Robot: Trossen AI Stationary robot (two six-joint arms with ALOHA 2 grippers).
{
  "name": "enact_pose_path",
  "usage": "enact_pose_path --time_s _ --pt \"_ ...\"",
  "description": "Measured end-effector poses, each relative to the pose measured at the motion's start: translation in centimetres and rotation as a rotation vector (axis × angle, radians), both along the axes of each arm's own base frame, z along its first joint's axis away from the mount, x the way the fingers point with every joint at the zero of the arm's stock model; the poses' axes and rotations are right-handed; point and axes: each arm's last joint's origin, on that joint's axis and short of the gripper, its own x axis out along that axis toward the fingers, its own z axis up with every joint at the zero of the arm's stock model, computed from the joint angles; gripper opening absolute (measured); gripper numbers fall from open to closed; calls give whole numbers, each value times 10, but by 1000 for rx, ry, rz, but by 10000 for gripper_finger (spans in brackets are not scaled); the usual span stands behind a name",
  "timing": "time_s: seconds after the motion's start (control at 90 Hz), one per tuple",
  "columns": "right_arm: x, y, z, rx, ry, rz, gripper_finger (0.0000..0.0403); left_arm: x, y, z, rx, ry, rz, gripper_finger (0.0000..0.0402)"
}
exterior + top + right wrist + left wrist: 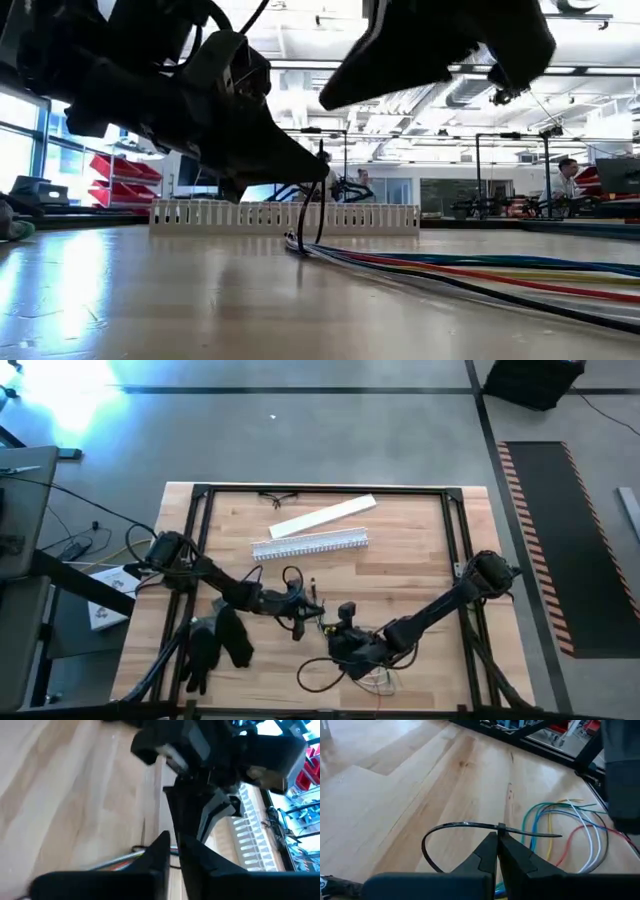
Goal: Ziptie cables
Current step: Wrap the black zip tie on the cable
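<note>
Left claw (497, 840) pinched on black zip tie (465, 825), right claw (172, 845) nearly closed at cables (570, 827), wooden tabletop (420, 550), no readable writing, slotted channel (310, 545) at twelve o'clock.

The table (400, 550) is pale blond wood with darker grain streaks, framed in black. The cables (570, 827) run green, blue, yellow, white and red, the looped ziptie (462, 827) is black, and the slotted channel (310, 544) and flat strip (325, 516) are white. Both pincers, left pincer (497, 837) and right pincer (172, 842), are matt black
</note>
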Motion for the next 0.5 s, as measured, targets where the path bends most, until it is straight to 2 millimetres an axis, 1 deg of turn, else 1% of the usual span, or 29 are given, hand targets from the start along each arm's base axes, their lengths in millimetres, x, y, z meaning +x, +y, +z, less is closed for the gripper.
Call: enact_pose_path --time_s 0.078,0.167,0.267,0.322,0.378,0.433,0.5 --pt "2 -3 -1 9 -1 -13 83 0 -1 0 1 -1 -1 0" --pt "8 -9 -7 29 1 -48 120 -1 -3 0 8 -2 1 0" --pt "14 -16 -18 19 18 -69 140 -1 -4 0 12 -5 8 0" --pt "16 -18 -22 20 19 -78 139 -1 -5 0 12 -6 6 0" --pt "18 -20 -25 24 18 -91 129 -2 -5 0 12 -6 4 0" --pt "18 -21 -26 23 4 -116 109 -2 -6 0 12 -6 2 0" --pt "18 -21 -25 22 -11 -135 74 -2 -7 0 16 -6 -2 0"
